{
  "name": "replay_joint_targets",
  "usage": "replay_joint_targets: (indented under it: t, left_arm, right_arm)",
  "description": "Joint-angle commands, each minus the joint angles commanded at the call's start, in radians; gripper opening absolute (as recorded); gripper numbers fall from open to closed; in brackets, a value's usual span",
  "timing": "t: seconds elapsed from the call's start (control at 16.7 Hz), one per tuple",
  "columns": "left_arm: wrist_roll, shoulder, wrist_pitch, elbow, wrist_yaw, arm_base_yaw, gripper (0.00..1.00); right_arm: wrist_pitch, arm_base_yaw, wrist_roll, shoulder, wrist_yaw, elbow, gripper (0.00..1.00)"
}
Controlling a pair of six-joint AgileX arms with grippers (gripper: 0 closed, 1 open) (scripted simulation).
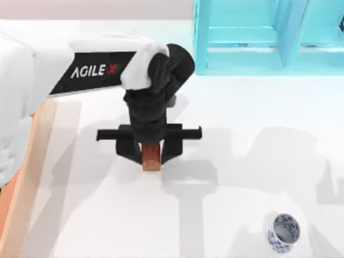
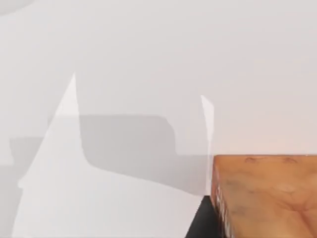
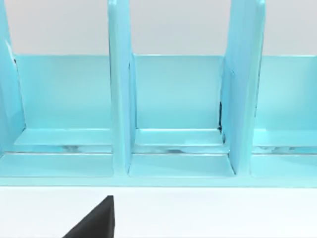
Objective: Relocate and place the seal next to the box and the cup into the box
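From above, the left gripper has its black fingers closed on the small reddish-brown stamp-block seal, mid-table. The big shallow wooden box with tan rims sits along the table's left edge, so the seal's got to travel left. The little white cup with blue pattern stands well apart, lower right.

Left wrist: the seal up close over the white table.

Right wrist faces the turquoise shelf; can't tell that gripper's fingers.
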Motion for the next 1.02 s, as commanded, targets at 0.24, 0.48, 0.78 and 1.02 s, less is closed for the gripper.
replay_joint_targets:
  t: [0.24, 0.48, 0.78, 1.02]
  left_arm:
    - [0.000, 0.000, 0.000, 0.000, 0.000, 0.000, 0.00]
    - [0.000, 0.000, 0.000, 0.000, 0.000, 0.000, 0.00]
    - [0.004, -0.004, -0.003, 0.001, 0.000, 0.004, 0.00]
    - [0.087, -0.099, -0.100, 0.003, -0.001, 0.088, 0.00]
  right_arm:
    - [0.000, 0.000, 0.000, 0.000, 0.000, 0.000, 1.00]
    - [0.000, 0.000, 0.000, 0.000, 0.000, 0.000, 1.00]
    - [0.000, 0.000, 0.000, 0.000, 0.000, 0.000, 1.00]
    - [0.000, 0.000, 0.000, 0.000, 0.000, 0.000, 1.00]
